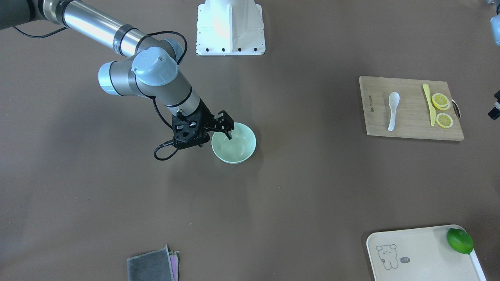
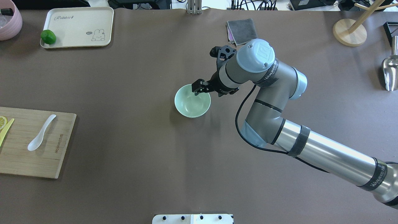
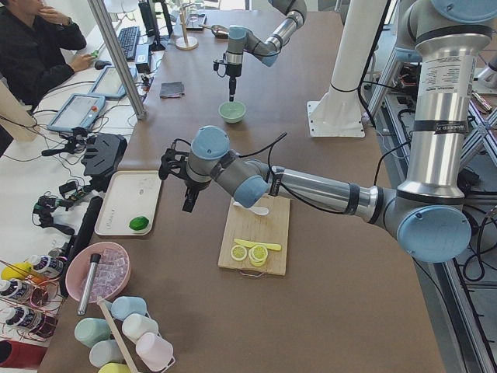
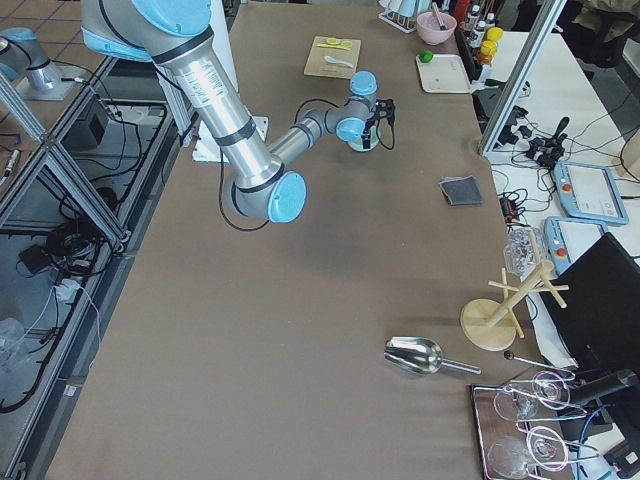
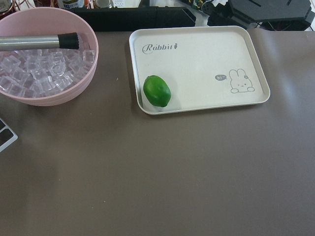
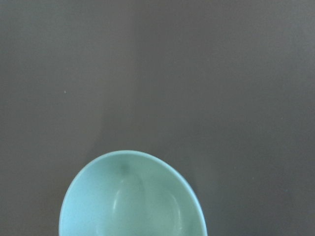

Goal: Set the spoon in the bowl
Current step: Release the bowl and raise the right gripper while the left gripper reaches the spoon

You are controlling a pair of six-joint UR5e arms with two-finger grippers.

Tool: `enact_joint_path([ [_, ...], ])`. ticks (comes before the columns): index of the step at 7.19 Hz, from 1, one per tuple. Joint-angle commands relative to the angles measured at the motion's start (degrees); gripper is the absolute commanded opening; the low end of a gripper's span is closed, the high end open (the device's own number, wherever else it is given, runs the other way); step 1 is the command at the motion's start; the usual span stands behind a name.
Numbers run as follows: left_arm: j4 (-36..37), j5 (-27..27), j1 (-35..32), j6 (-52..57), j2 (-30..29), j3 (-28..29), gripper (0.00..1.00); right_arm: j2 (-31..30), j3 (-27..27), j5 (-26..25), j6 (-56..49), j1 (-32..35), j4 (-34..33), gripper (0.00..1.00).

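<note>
The right pincer (image 1: pixel 229 134), open and empty, dips into the bowl (image 1: pixel 239 151), the spoon (image 1: pixel 392 111) lying well apart

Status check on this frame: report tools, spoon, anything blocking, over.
Right tool at bowl rim, one fingertip inside, open. Left tool hovering, open. Spoon untouched on cutting board. Bowl empty, nothing blocking.

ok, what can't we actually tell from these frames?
- Left gripper: left side view only.
- Bowl: right wrist view's bottom edge cuts it.
- Spoon: left side view, left arm covers a small part.
</note>
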Motion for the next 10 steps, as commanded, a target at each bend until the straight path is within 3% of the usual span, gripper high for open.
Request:
enact_joint_path([
  [1, -4.7, 0.0, 5.9, -6.6, -0.7, -0.9, 0.98, -2.2, 4.8, 6.6, -1.4, 6.8, -5.0, 1.00],
  [2, -5.1, 0.0, 8.5, -6.6, -0.4, -0.9, 0.98, -4.0, 6.7, 10.3, -4.8, 8.0, -4.7, 1.00],
  [4, -9.2, 0.6, 13.7, -7.3, 3.8, -1.6, 0.98, -7.6, 8.1, 12.0, -6.0, 12.0, -4.5, 1.00],
  [5, -9.6, 4.0, 16.6, -8.9, 5.0, -2.8, 0.97, -8.4, 8.2, 12.3, -6.0, 13.1, -4.6, 1.00],
  [6, -9.6, 10.7, 21.3, -10.6, 7.3, -5.1, 0.97, -8.5, 7.7, 11.7, -6.0, 13.5, -5.0, 1.00],
  [10, -11.4, 23.0, 32.7, -14.0, 10.6, -4.6, 0.97, -9.3, 7.8, 10.4, -5.9, 13.1, -4.9, 1.00],
])
